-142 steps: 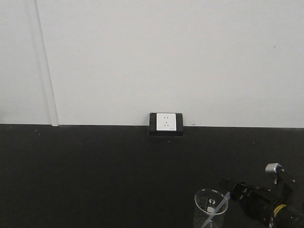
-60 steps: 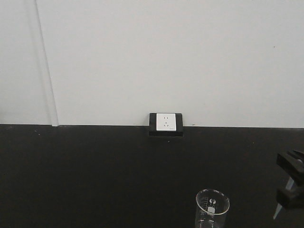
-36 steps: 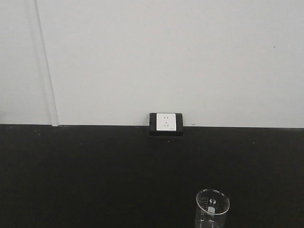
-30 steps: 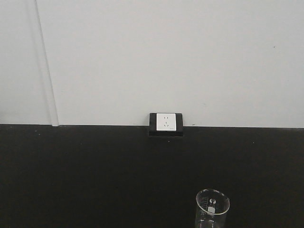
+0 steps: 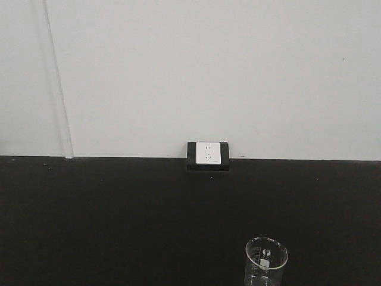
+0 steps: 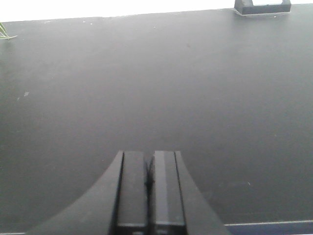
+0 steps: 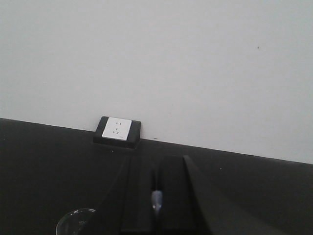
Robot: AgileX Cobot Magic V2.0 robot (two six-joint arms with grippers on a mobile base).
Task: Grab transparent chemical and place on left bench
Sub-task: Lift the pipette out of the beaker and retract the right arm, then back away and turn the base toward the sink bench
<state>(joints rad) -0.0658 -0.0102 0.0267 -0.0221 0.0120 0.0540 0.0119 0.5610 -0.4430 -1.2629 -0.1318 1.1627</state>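
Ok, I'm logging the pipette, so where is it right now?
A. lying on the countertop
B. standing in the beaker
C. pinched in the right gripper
C: the right wrist view shows the pipette, a translucent tip, clamped in the shut right gripper; none sticks out of the beaker.

Lab scene: one beaker (image 5: 266, 262), one pipette (image 7: 156, 199), one socket box (image 5: 208, 156), one counter (image 5: 119, 220); two arms' tools, left end effector (image 6: 148, 169) and right end effector (image 7: 157, 169).
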